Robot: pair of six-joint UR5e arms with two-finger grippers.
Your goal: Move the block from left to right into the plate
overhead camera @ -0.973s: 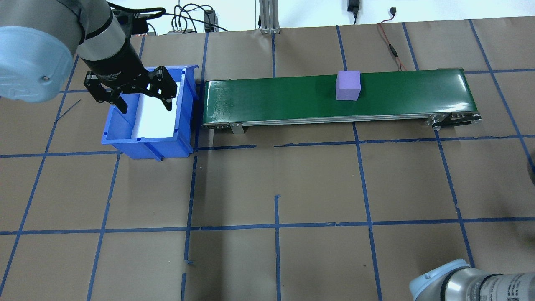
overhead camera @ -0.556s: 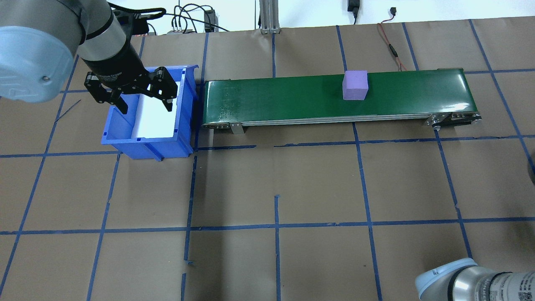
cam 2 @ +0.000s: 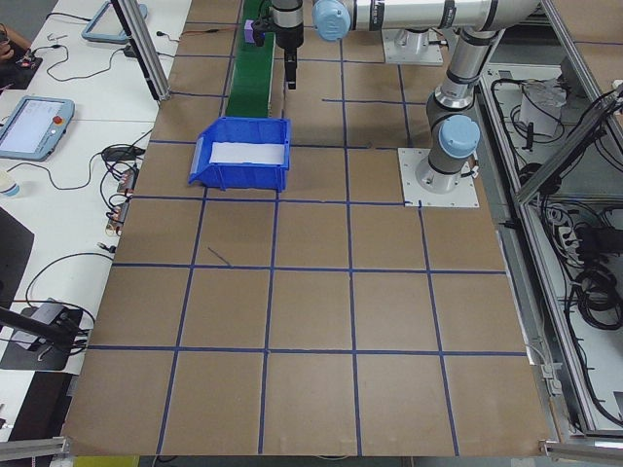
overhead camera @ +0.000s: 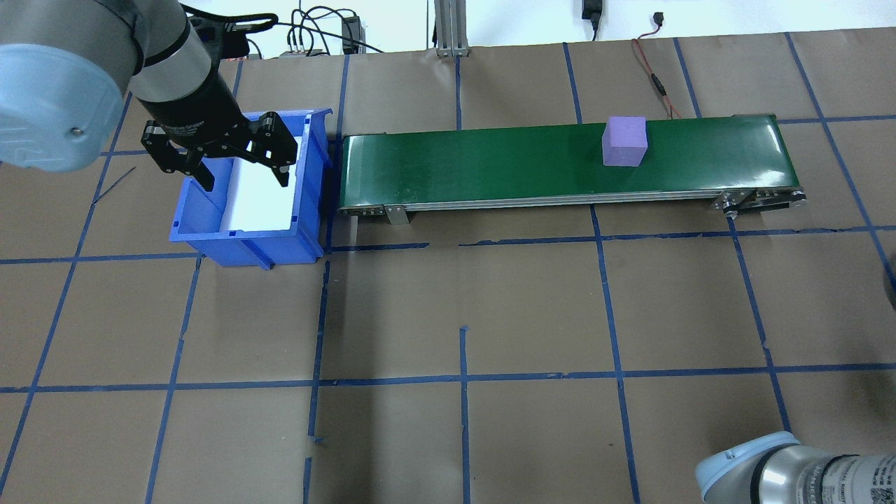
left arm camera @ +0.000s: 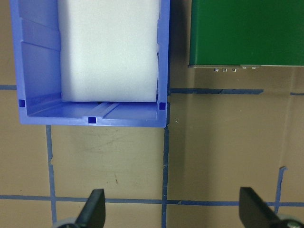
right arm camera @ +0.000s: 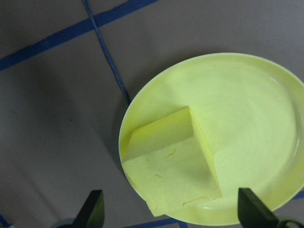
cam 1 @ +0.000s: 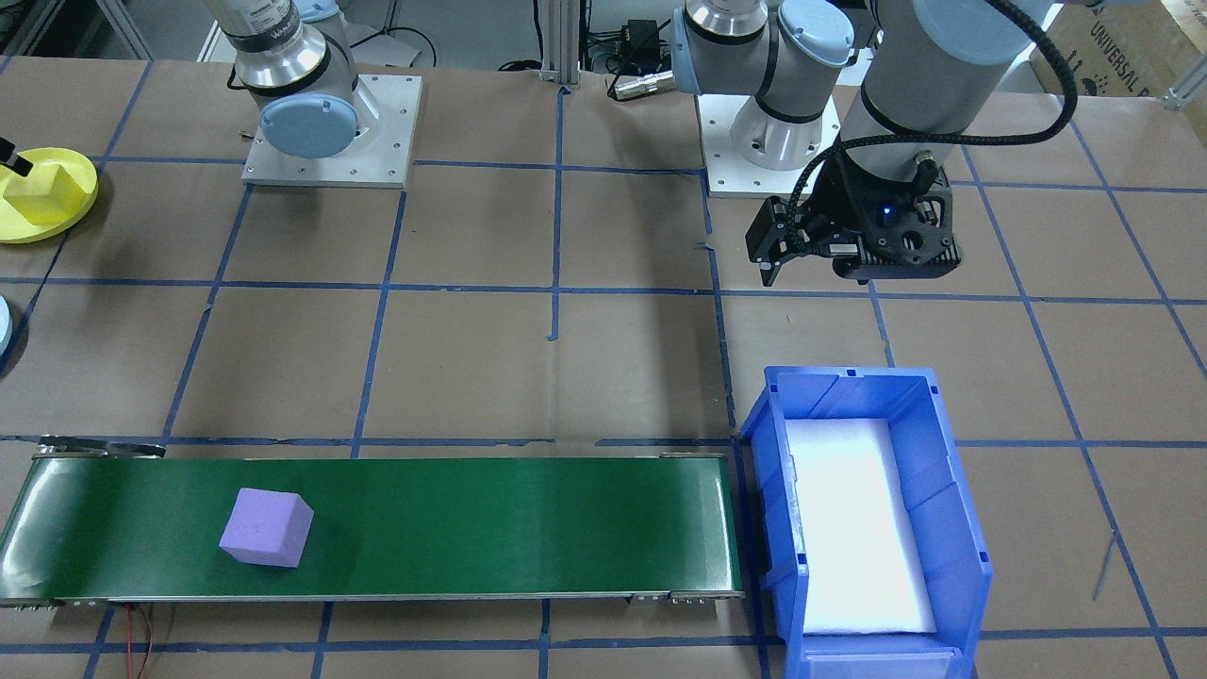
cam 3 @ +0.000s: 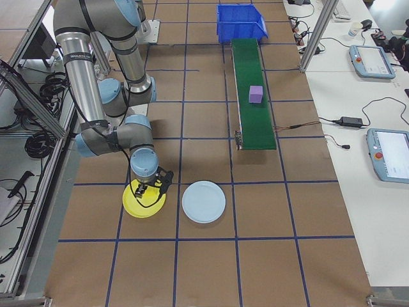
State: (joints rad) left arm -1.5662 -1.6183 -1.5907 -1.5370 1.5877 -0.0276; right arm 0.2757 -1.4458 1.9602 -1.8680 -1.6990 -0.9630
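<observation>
A purple block (overhead camera: pixel 624 141) (cam 1: pixel 266 527) rides on the green conveyor belt (overhead camera: pixel 490 161), toward its right end. The yellow plate (right arm camera: pixel 251 109) (cam 1: pixel 83 200) lies on the table at the robot's far right, and a yellow block (right arm camera: pixel 175 161) rests in it. My right gripper (right arm camera: pixel 173 213) (cam 3: pixel 148 187) hovers just above that plate, open, holding nothing. My left gripper (overhead camera: pixel 245 182) (left arm camera: pixel 173 213) hangs open and empty over the near edge of the blue bin (overhead camera: pixel 245 241), far from the purple block.
The blue bin (cam 1: pixel 952 490) holds a white foam pad and stands against the belt's left end. A pale blue plate (cam 3: pixel 203 202) lies beside the yellow one. Blue tape lines grid the brown table.
The purple block has travelled to the right along the belt. The right arm's elbow has shifted slightly at the lower right. The left gripper has stayed where it was.
</observation>
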